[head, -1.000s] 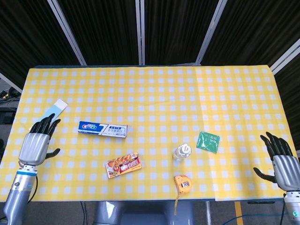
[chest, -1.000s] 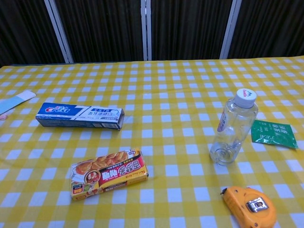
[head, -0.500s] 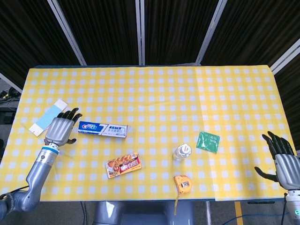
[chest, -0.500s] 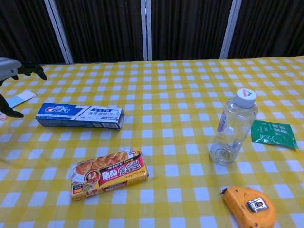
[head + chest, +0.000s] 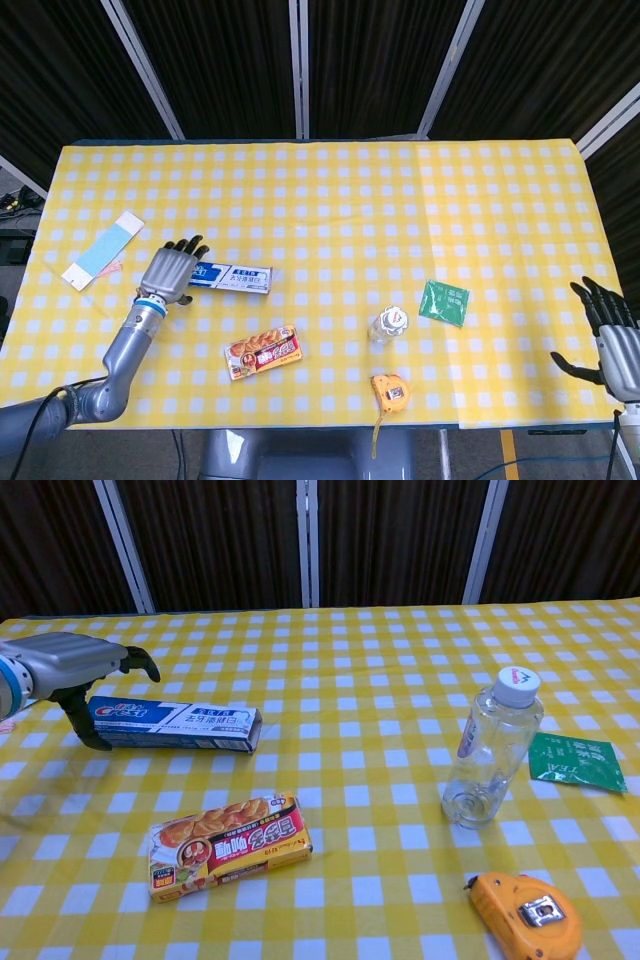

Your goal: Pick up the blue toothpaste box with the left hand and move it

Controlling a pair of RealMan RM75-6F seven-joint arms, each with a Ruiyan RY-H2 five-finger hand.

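Note:
The blue toothpaste box (image 5: 237,278) (image 5: 180,726) lies flat on the yellow checked table, left of centre. My left hand (image 5: 170,271) (image 5: 75,665) hovers over the box's left end with its fingers spread and its thumb curving down in front of that end; it holds nothing. My right hand (image 5: 612,338) hangs open at the table's right front corner, far from the box, and shows only in the head view.
A red snack box (image 5: 263,352) (image 5: 228,845) lies in front of the toothpaste box. A clear bottle (image 5: 388,325) (image 5: 492,748), a green packet (image 5: 444,302) (image 5: 577,763), an orange tape measure (image 5: 391,391) (image 5: 525,913) and a light blue card (image 5: 102,248) also lie about.
My left hand has moved right from the table's left edge, past the blue card, to the toothpaste box's left end. My right hand has drifted slightly right.

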